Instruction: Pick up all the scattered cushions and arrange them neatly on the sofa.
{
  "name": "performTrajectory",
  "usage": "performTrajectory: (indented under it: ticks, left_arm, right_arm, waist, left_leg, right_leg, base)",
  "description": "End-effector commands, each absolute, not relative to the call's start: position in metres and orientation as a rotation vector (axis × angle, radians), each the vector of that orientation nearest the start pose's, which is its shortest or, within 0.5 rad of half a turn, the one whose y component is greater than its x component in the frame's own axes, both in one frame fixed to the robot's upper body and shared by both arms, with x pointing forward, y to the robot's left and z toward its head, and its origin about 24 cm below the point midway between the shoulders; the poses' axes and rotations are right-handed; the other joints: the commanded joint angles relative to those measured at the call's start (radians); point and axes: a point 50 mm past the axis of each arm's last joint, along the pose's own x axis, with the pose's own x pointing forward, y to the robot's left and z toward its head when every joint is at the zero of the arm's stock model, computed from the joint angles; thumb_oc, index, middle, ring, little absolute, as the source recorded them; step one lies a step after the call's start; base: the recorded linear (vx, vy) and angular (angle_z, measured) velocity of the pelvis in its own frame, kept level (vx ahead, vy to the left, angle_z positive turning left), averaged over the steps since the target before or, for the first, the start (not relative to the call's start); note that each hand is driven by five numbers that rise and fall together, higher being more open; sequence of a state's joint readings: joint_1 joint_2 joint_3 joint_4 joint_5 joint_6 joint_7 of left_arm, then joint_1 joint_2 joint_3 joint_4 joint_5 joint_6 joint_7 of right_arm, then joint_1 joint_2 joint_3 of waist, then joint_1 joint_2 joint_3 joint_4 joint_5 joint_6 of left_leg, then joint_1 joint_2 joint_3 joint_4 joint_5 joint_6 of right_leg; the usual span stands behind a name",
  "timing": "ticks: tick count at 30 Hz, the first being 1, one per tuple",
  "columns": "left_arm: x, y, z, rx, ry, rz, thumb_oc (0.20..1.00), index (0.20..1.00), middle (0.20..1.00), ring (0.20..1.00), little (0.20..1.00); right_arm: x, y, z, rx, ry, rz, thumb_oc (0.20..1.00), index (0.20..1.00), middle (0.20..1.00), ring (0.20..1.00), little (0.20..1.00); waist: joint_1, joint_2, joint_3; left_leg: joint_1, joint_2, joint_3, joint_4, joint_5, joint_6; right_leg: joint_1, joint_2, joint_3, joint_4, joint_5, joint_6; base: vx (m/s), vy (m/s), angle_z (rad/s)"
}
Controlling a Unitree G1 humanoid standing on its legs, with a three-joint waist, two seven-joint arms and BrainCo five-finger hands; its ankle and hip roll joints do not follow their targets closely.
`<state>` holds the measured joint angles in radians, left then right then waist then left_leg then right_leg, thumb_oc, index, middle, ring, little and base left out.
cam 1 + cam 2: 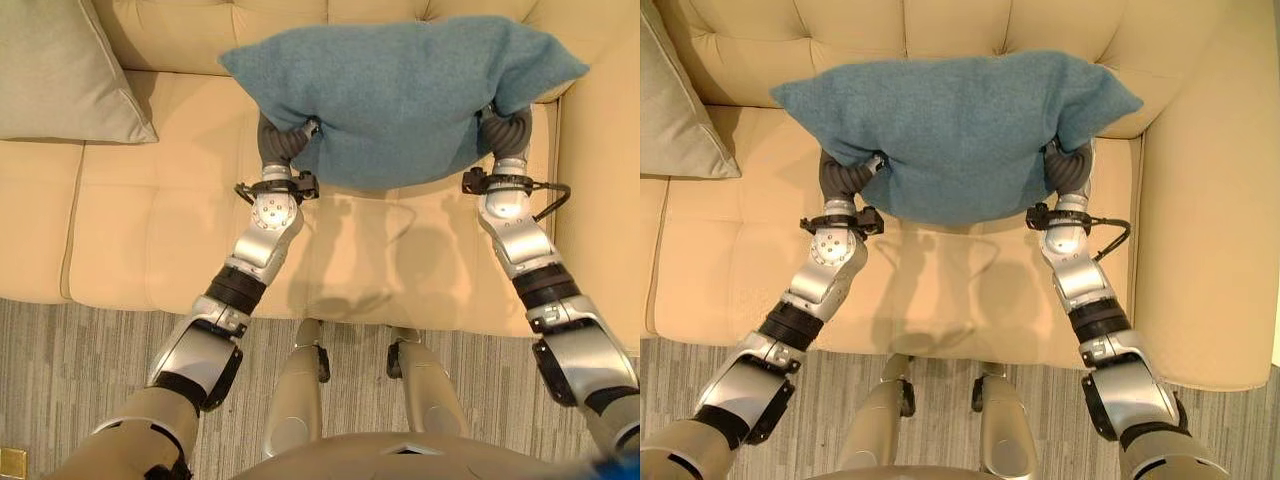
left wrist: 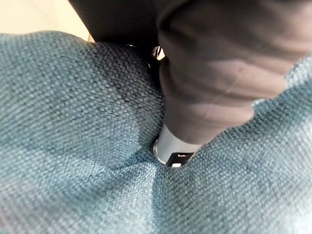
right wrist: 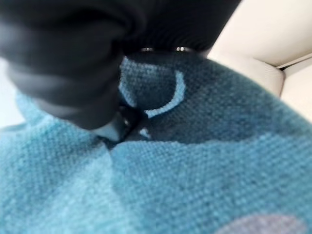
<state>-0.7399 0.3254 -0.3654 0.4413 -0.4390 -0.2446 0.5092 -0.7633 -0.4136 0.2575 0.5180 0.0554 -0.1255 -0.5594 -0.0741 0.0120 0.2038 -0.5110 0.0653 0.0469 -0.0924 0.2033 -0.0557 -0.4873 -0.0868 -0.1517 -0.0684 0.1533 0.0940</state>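
Teal woven cushion (image 1: 400, 95) carried over cream leather sofa (image 1: 180, 230), right end, between left hand (image 1: 285, 140) and right hand (image 1: 505, 125); finger grip hidden. Uneven release could tip it off the seat edge.

Right hand (image 3: 73, 63) apparently pressed into blue cushion (image 3: 204, 165).

Both the left hand (image 1: 284, 142) and right hand (image 1: 506, 128) have fingers buried under the blue cushion (image 1: 400, 95).
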Motion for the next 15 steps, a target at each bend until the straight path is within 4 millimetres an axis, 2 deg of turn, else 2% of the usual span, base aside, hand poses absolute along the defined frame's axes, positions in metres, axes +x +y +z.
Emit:
performTrajectory:
  ticks: [1, 2, 3, 4, 6, 8, 9, 10, 11, 12, 13, 14, 15]
  left_arm:
    - [0.364, 0.103, 0.217, -0.009, -0.617, 0.008, 0.514, 0.514, 0.514, 0.514, 0.514]
    - [0.368, 0.105, 0.218, 0.009, -0.611, 0.023, 1.0, 1.0, 1.0, 1.0, 1.0]
    - [0.371, 0.107, 0.218, 0.028, -0.602, 0.032, 1.0, 1.0, 1.0, 1.0, 1.0]
    - [0.379, 0.116, 0.225, 0.079, -0.595, 0.07, 1.0, 1.0, 1.0, 1.0, 1.0]
    - [0.386, 0.13, 0.239, 0.129, -0.611, 0.111, 1.0, 1.0, 1.0, 1.0, 1.0]
    - [0.395, 0.167, 0.252, 0.224, -0.592, 0.228, 1.0, 1.0, 1.0, 1.0, 1.0]
    - [0.396, 0.176, 0.253, 0.237, -0.578, 0.26, 1.0, 1.0, 1.0, 1.0, 1.0]
    - [0.397, 0.177, 0.254, 0.236, -0.579, 0.26, 1.0, 1.0, 1.0, 1.0, 1.0]
    - [0.399, 0.195, 0.256, 0.256, -0.55, 0.322, 1.0, 1.0, 1.0, 1.0, 1.0]
    - [0.4, 0.204, 0.26, 0.272, -0.543, 0.344, 1.0, 1.0, 1.0, 1.0, 1.0]
    - [0.4, 0.204, 0.26, 0.271, -0.544, 0.344, 1.0, 1.0, 1.0, 1.0, 1.0]
    - [0.4, 0.222, 0.264, 0.308, -0.523, 0.392, 1.0, 1.0, 1.0, 1.0, 1.0]
    - [0.399, 0.228, 0.266, 0.318, -0.518, 0.405, 1.0, 1.0, 1.0, 1.0, 1.0]
  right_arm:
    - [0.371, -0.151, 0.214, -0.392, -0.615, -0.263, 0.2, 0.2, 0.2, 0.2, 0.2]
    - [0.374, -0.153, 0.219, -0.408, -0.62, -0.271, 0.464, 0.464, 0.464, 0.464, 0.464]
    - [0.376, -0.155, 0.223, -0.43, -0.62, -0.28, 0.711, 0.711, 0.711, 0.711, 0.711]
    - [0.381, -0.161, 0.233, -0.481, -0.625, -0.305, 1.0, 1.0, 1.0, 1.0, 1.0]
    - [0.385, -0.171, 0.247, -0.505, -0.639, -0.349, 1.0, 1.0, 1.0, 1.0, 1.0]
    - [0.389, -0.196, 0.256, -0.499, -0.608, -0.446, 1.0, 1.0, 1.0, 1.0, 1.0]
    - [0.39, -0.204, 0.257, -0.502, -0.588, -0.473, 1.0, 1.0, 1.0, 1.0, 1.0]
    - [0.391, -0.204, 0.258, -0.502, -0.589, -0.473, 1.0, 1.0, 1.0, 1.0, 1.0]
    - [0.393, -0.218, 0.257, -0.509, -0.545, -0.513, 1.0, 1.0, 1.0, 1.0, 1.0]
    - [0.393, -0.226, 0.26, -0.514, -0.531, -0.534, 1.0, 1.0, 1.0, 1.0, 1.0]
    - [0.393, -0.226, 0.26, -0.514, -0.532, -0.534, 1.0, 1.0, 1.0, 1.0, 1.0]
    - [0.394, -0.241, 0.259, -0.525, -0.482, -0.566, 1.0, 1.0, 1.0, 1.0, 1.0]
    - [0.394, -0.248, 0.258, -0.54, -0.462, -0.579, 1.0, 1.0, 1.0, 1.0, 1.0]
  waist:
    - [0.008, -0.058, -0.079]
    - [0.008, -0.06, -0.079]
    - [0.008, -0.061, -0.081]
    - [0.007, -0.063, -0.082]
    - [0.008, -0.062, -0.081]
    - [0.012, -0.058, -0.081]
    - [0.013, -0.057, -0.084]
    - [0.013, -0.057, -0.083]
    - [0.013, -0.056, -0.09]
    - [0.013, -0.055, -0.093]
    - [0.013, -0.055, -0.092]
    - [0.013, -0.054, -0.103]
    - [0.013, -0.054, -0.107]
  left_leg:
    - [0.027, -0.004, 0.031, 0.005, -0.093, -0.073]
    - [0.022, -0.002, 0.03, 0.005, -0.092, -0.075]
    - [0.016, -0.001, 0.03, 0.005, -0.09, -0.076]
    - [0.005, -0.001, 0.027, 0.005, -0.085, -0.079]
    - [-0.006, 0.0, 0.024, 0.005, -0.08, -0.08]
    - [-0.013, 0.002, 0.022, 0.005, -0.077, -0.081]
    - [-0.016, 0.003, 0.02, 0.005, -0.076, -0.081]
    - [-0.016, 0.003, 0.02, 0.005, -0.076, -0.081]
    - [-0.018, 0.003, 0.017, 0.005, -0.076, -0.082]
    - [-0.02, 0.002, 0.016, 0.005, -0.076, -0.083]
    - [-0.02, 0.002, 0.016, 0.005, -0.076, -0.083]
    - [-0.022, 0.0, 0.015, 0.005, -0.077, -0.083]
    - [-0.023, 0.0, 0.014, 0.005, -0.077, -0.083]
  right_leg:
    - [-0.052, -0.033, 0.014, -0.019, -0.007, 0.094]
    - [-0.057, -0.032, 0.014, -0.019, -0.006, 0.095]
    - [-0.062, -0.032, 0.013, -0.019, -0.006, 0.095]
    - [-0.073, -0.029, 0.011, -0.019, -0.002, 0.096]
    - [-0.082, -0.026, 0.009, -0.019, 0.0, 0.098]
    - [-0.088, -0.023, 0.005, -0.019, 0.0, 0.102]
    - [-0.09, -0.023, 0.003, -0.019, -0.001, 0.103]
    - [-0.09, -0.023, 0.003, -0.019, -0.001, 0.103]
    - [-0.094, -0.023, 0.002, -0.019, 0.001, 0.104]
    - [-0.096, -0.021, 0.001, -0.019, 0.001, 0.105]
    - [-0.096, -0.021, 0.001, -0.019, 0.001, 0.105]
    - [-0.099, -0.02, 0.001, -0.019, 0.003, 0.105]
    - [-0.099, -0.02, 0.001, -0.019, 0.003, 0.106]
  base:
    - [0.03, -0.044, -0.06]
    - [0.03, -0.044, -0.03]
    - [0.02, -0.05, 0.02]
    - [0.01, -0.046, 0.02]
    - [0.0, -0.019, 0.0]
    - [0.0, 0.0, 0.0]
    - [0.0, 0.0, 0.0]
    - [0.01, -0.011, -0.03]
    - [0.0, 0.0, 0.0]
    - [0.0, 0.0, 0.0]
    - [0.0, 0.0, 0.0]
    - [0.0, 0.0, 0.0]
    - [0.0, 0.0, 0.0]
